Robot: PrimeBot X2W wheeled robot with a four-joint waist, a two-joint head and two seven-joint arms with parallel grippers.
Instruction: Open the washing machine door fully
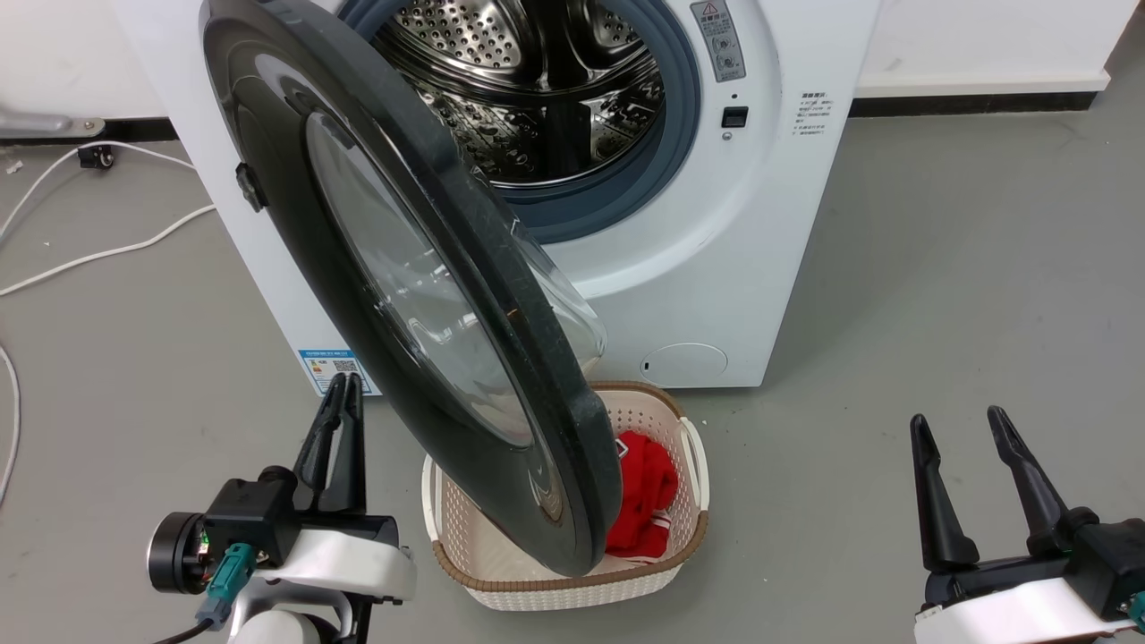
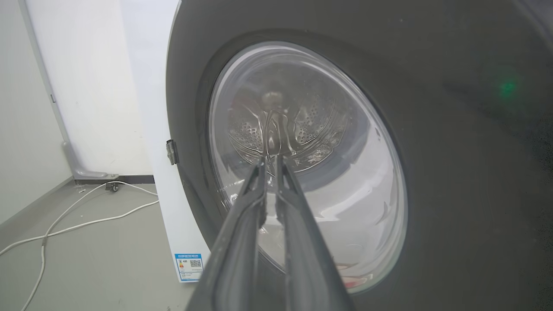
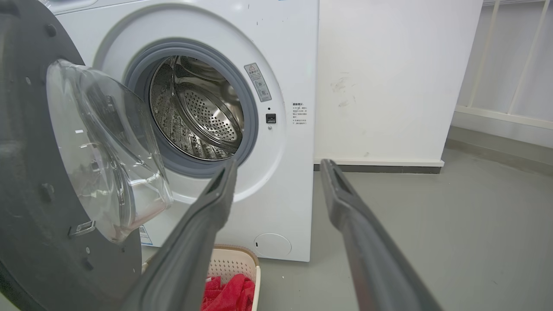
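**Door's swung out, basket parked right under it**

The cream laundry basket (image 1: 581,595) sits on the floor at lower centre of the head view, just in front of the washing machine (image 1: 716,250). There's a red cloth (image 1: 646,497) bunched up in its right half. Higher up, the perforated steel drum (image 1: 537,80) is in plain sight inside the blue-grey gasket.

The washing machine door (image 1: 420,295) stands out from its left-side hinge, angled toward the camera. Its lower rim overlaps the basket in the frame.

The left end effector (image 1: 344,386) is at lower left, just beside the door's outer face. Its fingers point up the frame, pressed together with nothing between them. In the left wrist view the tips line up with the glass bowl, but I can't tell if they actually touch it.

The right end effector (image 1: 958,417) is at lower right, well apart from the door, fingers spread and holding nothing. White cables (image 1: 89,255) trail over the floor at the left edge.
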